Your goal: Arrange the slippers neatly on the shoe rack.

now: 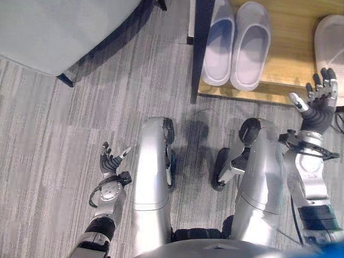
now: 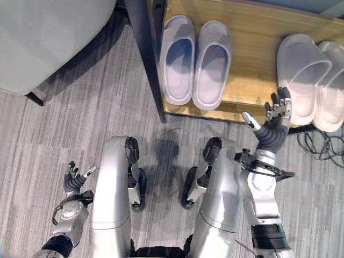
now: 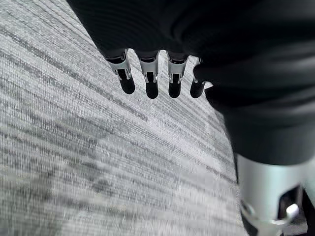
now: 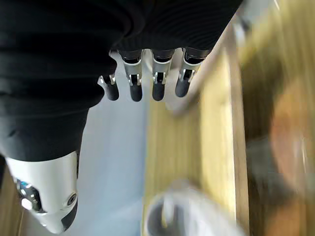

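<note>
Two pairs of pale rubber slippers sit on the low wooden shoe rack (image 2: 252, 54): a lavender-tinted closed-toe pair (image 2: 196, 62) side by side, toes pointing away from the robot, near the rack's dark upright post (image 2: 144, 54), and a white open-strap pair (image 2: 312, 80) at the rack's right end, also side by side, heels overhanging the front edge a little. The robot's right hand (image 2: 273, 126) hangs just beside the front edge of the rack, fingers spread wide and palm empty, its fingertips close to the heel of the nearer white slipper without clearly touching it. Judging by how the pairs lie, the arranging looks nearly done; the step in hand appears to be a final nudge or a release at the white pair. A next move, if needed, calls for a gentle push to square those heels. The left hand (image 1: 110, 161) rests idle, relaxed and empty, over the grey striped carpet (image 1: 54, 134).
</note>
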### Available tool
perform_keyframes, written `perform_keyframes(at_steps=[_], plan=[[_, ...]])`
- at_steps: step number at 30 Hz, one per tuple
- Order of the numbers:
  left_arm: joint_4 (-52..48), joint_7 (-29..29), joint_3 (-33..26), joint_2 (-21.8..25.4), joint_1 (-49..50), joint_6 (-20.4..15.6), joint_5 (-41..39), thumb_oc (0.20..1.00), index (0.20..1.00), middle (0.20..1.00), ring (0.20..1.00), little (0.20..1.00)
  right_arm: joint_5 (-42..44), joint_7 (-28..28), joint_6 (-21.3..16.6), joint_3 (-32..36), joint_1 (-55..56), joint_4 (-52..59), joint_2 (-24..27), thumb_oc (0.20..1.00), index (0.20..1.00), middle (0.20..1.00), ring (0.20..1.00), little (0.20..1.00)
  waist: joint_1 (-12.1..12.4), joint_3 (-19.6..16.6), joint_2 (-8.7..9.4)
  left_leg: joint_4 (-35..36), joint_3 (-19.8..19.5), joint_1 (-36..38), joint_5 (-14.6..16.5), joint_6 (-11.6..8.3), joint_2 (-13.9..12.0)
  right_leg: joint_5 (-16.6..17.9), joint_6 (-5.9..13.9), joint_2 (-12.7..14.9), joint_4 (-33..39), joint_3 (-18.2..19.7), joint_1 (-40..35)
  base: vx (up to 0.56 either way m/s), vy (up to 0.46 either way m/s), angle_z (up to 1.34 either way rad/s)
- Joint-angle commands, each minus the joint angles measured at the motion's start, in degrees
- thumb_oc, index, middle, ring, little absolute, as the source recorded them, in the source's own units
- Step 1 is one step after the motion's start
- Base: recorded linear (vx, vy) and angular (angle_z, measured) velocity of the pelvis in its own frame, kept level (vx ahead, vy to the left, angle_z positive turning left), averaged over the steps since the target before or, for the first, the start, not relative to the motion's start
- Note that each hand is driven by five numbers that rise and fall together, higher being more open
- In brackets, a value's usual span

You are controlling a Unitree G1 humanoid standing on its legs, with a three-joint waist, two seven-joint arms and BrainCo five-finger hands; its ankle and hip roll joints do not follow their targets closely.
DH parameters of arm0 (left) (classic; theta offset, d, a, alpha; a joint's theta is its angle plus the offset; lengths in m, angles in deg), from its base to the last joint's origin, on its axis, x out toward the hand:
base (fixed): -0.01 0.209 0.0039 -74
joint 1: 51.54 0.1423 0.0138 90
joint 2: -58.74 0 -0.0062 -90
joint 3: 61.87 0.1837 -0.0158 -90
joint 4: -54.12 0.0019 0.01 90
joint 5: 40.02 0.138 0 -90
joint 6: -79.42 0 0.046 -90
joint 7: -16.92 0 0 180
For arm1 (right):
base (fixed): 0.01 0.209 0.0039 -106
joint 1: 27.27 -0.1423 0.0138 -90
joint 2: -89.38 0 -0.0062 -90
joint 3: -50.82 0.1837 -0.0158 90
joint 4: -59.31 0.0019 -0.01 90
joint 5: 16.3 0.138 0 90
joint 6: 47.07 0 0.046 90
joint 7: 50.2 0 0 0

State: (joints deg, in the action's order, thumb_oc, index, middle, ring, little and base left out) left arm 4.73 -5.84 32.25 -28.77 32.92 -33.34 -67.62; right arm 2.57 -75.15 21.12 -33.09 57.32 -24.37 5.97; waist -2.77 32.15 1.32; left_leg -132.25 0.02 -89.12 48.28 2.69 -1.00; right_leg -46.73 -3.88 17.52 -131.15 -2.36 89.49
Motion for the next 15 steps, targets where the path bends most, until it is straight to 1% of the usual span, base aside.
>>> perform_keyframes(at_steps=[1,5,6,7,9,10,11,12,14,15], plan=[[1.45,-0.89,1.1,1.08,2.95,-1.66,0.7,1.0,1.0,1.0,1.0,1.0,-4.33,-3.5,-4.78,4.4,-1.09,5.69,-0.42,1.0,1.0,1.0,1.0,1.0,3.42,-2.36,2.4,1.99,-10.03,-0.84,-3.35,-2.54,3.07,8.35,3.97,-2.21,0.26,11.86,0.47,0.0,0.031,-0.07],[2.18,-1.33,0.57,0.9,2.73,-1.77,1.18,1.0,1.0,1.0,1.0,1.0,-6.14,-5.44,-4.31,7.59,4.5,5.74,-1.73,1.0,1.0,1.0,1.0,1.0,2.53,-2.36,3.04,1.64,-9.91,-0.84,-3.2,-2.6,2.96,8.39,3.89,-2.36,0.29,11.89,0.47,0.0,0.009,-0.02],[2.25,-1.46,0.51,0.93,2.66,-1.82,1.25,1.0,1.0,1.0,1.0,1.0,-7.77,-6.13,-3.48,7.9,5.46,5.36,-1.44,1.0,1.0,1.0,1.0,1.0,2.4,-2.36,3.16,1.62,-9.93,-0.84,-3.2,-2.61,2.97,8.42,3.87,-2.4,0.4,11.91,0.47,0.0,0.0,0.0],[2.06,-1.86,-0.14,0.86,2.63,-2.18,1.47,1.0,1.0,1.0,1.0,1.0,-12.62,-8.0,-1.49,9.27,9.61,2.67,-0.56,1.0,1.0,1.0,1.0,1.0,2.02,-2.36,3.63,1.83,-10.02,-0.84,-3.3,-2.6,2.83,8.57,3.8,-2.49,0.92,11.9,0.47,0.0,0.0,0.0],[1.95,-2.07,-0.26,0.97,2.73,-2.37,1.51,1.0,1.0,1.0,1.0,1.0,-13.17,-8.74,-0.99,9.49,10.44,0.53,-0.45,1.0,1.0,1.0,1.0,1.0,1.9,-2.36,3.72,1.92,-10.16,-0.84,-3.32,-2.6,2.8,8.61,3.75,-2.47,1.12,11.87,0.47,0.0,0.0,0.0],[1.7,-2.19,-0.25,1.12,2.81,-2.41,1.61,1.0,1.0,1.0,1.0,1.0,-13.21,-9.72,-0.43,9.27,10.66,-2.96,-0.86,1.0,1.0,1.0,1.0,1.0,1.86,-2.36,3.89,2.09,-10.16,-0.84,-3.34,-2.58,2.72,8.76,3.73,-2.47,1.42,11.77,0.46,0.0,0.0,0.0],[1.18,-2.63,0.23,1.65,2.77,-2.5,1.7,1.0,1.0,1.0,1.0,1.0,-11.09,-11.19,-0.04,9.24,10.53,-8.51,-1.75,1.0,1.0,1.0,1.0,1.0,1.86,-2.36,3.96,2.29,-10.23,-0.84,-3.35,-2.48,2.68,8.79,3.79,-2.48,1.75,11.65,0.47,0.0,0.0,0.0],[1.16,-2.64,0.23,1.67,2.79,-2.5,1.7,1.0,1.0,1.0,1.0,1.0,-11.06,-11.18,-0.13,9.22,10.5,-8.62,-1.73,1.0,1.0,1.0,1.0,1.0,1.86,-2.36,3.97,2.29,-10.24,-0.84,-3.37,-2.48,2.69,8.78,3.75,-2.47,1.74,11.63,0.47,0.0,0.0,0.0],[0.29,-2.87,0.44,2.48,2.79,-2.47,1.54,1.0,1.0,1.0,1.0,1.0,-7.11,-12.31,0.19,8.33,8.72,-17.76,-3.06,1.0,1.0,1.0,1.0,1.0,2.36,-2.36,3.77,2.87,-10.16,-0.84,-3.4,-2.42,2.56,9.01,3.87,-2.43,2.39,11.44,0.46,0.0,0.0,0.0],[0.32,-2.86,0.48,2.67,2.64,-2.51,1.46,1.0,1.0,1.0,1.0,1.0,-6.58,-12.22,0.39,7.79,8.22,-19.65,-2.97,1.0,1.0,1.0,1.0,1.0,2.55,-2.36,3.69,3.07,-10.17,-0.84,-3.49,-2.47,2.55,9.05,3.89,-2.43,2.58,11.37,0.46,0.0,0.0,0.0]])
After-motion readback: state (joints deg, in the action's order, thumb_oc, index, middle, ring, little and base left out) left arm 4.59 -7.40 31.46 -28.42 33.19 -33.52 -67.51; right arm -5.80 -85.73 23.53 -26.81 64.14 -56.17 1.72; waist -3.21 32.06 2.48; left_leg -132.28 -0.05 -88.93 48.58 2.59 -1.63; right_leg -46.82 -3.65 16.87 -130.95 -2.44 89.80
